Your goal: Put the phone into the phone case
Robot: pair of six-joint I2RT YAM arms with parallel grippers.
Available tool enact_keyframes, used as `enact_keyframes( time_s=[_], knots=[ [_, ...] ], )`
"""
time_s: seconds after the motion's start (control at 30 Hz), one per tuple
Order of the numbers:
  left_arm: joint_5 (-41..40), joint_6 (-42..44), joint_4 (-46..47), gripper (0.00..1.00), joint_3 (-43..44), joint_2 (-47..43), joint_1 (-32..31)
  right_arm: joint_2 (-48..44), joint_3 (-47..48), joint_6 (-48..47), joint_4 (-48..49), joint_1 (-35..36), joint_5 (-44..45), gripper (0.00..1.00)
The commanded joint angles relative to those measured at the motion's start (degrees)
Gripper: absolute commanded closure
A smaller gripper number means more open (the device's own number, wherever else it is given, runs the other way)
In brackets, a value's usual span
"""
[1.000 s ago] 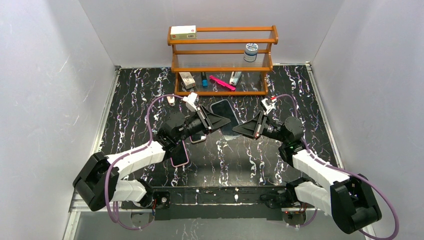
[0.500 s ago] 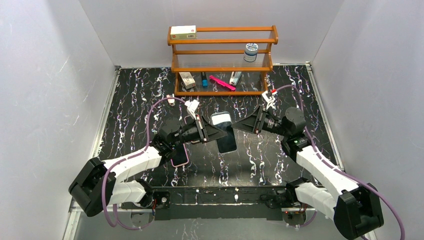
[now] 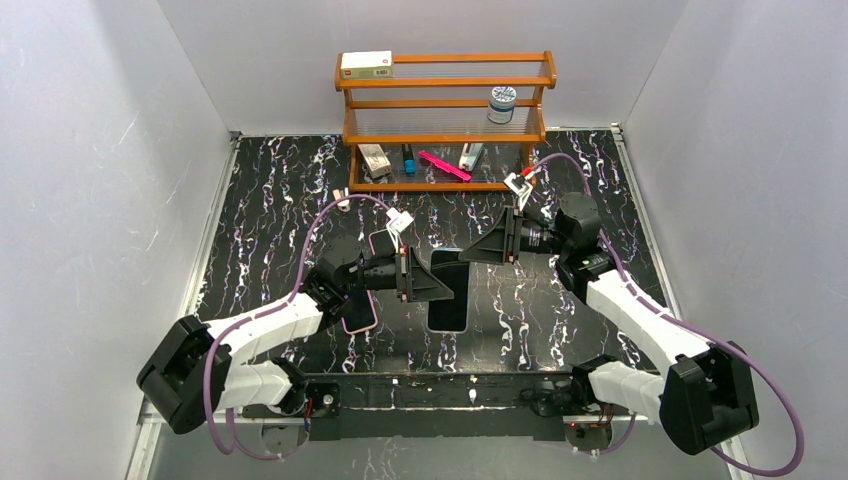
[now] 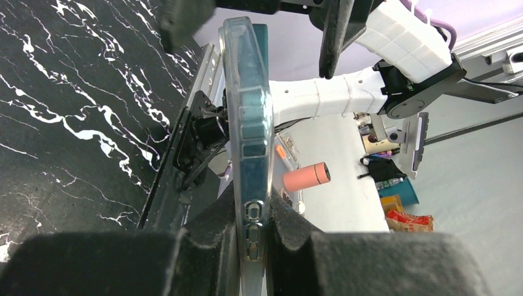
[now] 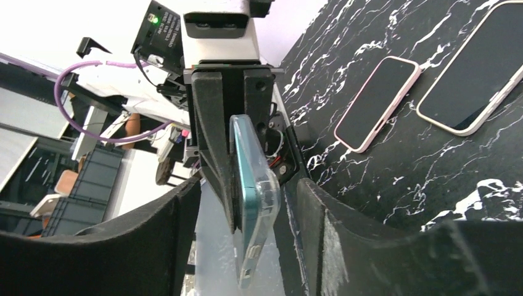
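On the left of the black marbled table [image 3: 260,200] we see two pink-edged phones [image 5: 377,102] lying flat. Just right of them, our left gripper [image 4: 250,228] is clamped tight on one end of the clear phone case [image 4: 247,92]. It holds the case flat above the table's middle, with the teal phone [image 5: 245,161] seated inside. On the right, our right gripper [image 5: 250,182] stands spread wide, one finger on either side of the case, touching neither face.

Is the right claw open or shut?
Open. The right claw has its fingers wide apart, gripping nothing; the left claw pinches the cased phone.
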Motion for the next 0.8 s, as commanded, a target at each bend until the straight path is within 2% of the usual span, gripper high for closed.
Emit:
enact_keyframes(
  time_s=[0.0,0.07,0.2,0.33,0.43,0.57,0.63,0.77],
  knots=[
    [1.5,1.0,2.3,1.00,0.8,-0.4,0.3,-0.4,3.0,-1.3,1.4,0.1,-4.7,0.40],
    [0.4,1.5,1.4,1.00,0.5,-0.4,0.3,-0.4,2.9,-1.3,1.0,0.1,-5.1,0.51],
    [-2.6,4.0,-4.1,1.00,0.6,-1.1,0.6,-0.6,3.5,-0.9,-1.7,0.1,-3.7,0.80],
    [-9.1,13.3,-21.0,1.00,3.6,-2.4,0.9,-0.8,4.4,0.3,-3.7,0.1,-1.1,0.99],
    [-15.1,18.1,-33.0,1.00,6.7,-2.8,1.1,-0.8,5.8,-0.1,-7.7,0.2,1.7,0.99],
    [-17.3,17.7,-34.4,1.00,7.5,-2.5,1.3,-1.0,5.0,0.1,-7.3,0.1,2.7,0.98],
    [-16.1,16.0,-32.4,1.00,7.7,-2.2,1.3,-1.0,4.0,0.8,-5.7,0.1,2.1,0.82],
    [-14.0,7.2,-21.6,1.00,5.2,-4.2,1.3,-1.4,1.5,2.2,-3.2,0.2,0.9,0.53]
  ],
)
